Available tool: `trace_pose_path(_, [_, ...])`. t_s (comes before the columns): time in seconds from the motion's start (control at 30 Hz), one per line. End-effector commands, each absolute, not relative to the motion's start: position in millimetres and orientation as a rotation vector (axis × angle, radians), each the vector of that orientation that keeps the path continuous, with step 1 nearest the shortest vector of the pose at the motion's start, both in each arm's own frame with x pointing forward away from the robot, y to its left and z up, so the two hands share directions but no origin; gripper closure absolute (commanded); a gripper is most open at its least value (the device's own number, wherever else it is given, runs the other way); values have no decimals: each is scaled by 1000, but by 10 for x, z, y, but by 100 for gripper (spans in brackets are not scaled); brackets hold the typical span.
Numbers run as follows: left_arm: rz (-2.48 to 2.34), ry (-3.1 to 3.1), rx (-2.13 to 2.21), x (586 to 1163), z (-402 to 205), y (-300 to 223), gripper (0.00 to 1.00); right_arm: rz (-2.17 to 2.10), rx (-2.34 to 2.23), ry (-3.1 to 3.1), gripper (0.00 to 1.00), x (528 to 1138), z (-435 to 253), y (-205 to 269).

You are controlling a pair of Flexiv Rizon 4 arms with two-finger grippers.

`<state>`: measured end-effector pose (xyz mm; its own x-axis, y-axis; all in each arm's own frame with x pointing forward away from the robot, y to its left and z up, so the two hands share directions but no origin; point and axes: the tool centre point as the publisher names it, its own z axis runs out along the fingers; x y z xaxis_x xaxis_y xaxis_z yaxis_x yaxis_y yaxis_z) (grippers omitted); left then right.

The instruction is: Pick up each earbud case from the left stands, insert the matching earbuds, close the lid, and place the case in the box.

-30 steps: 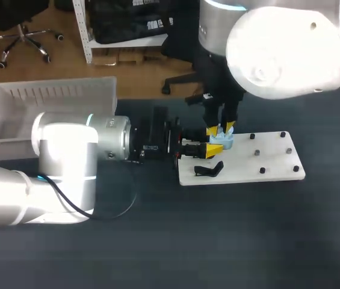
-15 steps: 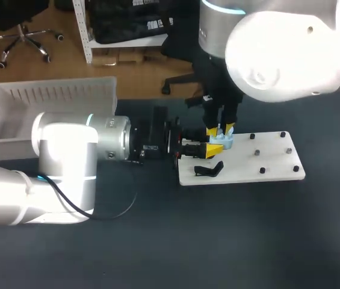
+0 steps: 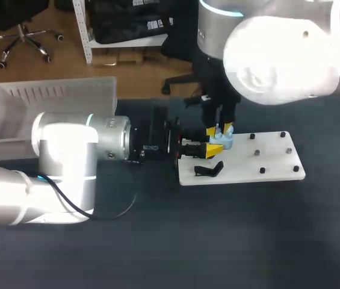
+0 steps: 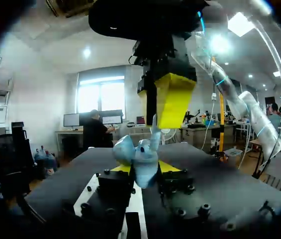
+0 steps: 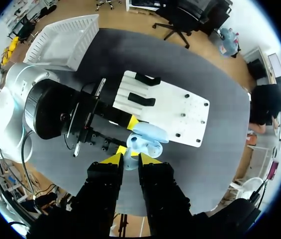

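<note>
A pale blue earbud case (image 3: 225, 142) with its lid open is held over the left end of the white board (image 3: 251, 159). My left gripper (image 3: 216, 146) comes in sideways and is shut on it. In the left wrist view the case (image 4: 142, 159) sits between the two yellow tips. My right gripper (image 3: 220, 129) hangs straight above the case, its fingers (image 4: 169, 99) pointing down. In the right wrist view this gripper (image 5: 130, 158) pinches a small pale earbud (image 5: 130, 163) right at the open case (image 5: 147, 137).
A black stand (image 3: 209, 170) lies on the board's near left corner, and small black pegs (image 3: 257, 153) dot its right half. The right wrist view shows two black stands (image 5: 141, 100) on the board. A clear plastic bin (image 3: 13, 114) stands at the far left.
The right arm has shifted very slightly above the case. Both grippers and the case otherwise keep their places.
</note>
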<state>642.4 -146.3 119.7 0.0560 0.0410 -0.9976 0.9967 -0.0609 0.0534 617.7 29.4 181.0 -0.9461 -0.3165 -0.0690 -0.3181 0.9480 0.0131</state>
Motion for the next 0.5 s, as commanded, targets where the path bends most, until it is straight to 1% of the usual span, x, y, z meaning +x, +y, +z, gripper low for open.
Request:
trace_pose_path(0.03, [-1188,1168,1306,6417,1186,-1468,100,31,-488,3036,100,6188,1801,293])
trace_pose_path(0.5, [-1188,1168,1306,6417,1186,-1468,100,26,-496,3044,100,6203,1763,308])
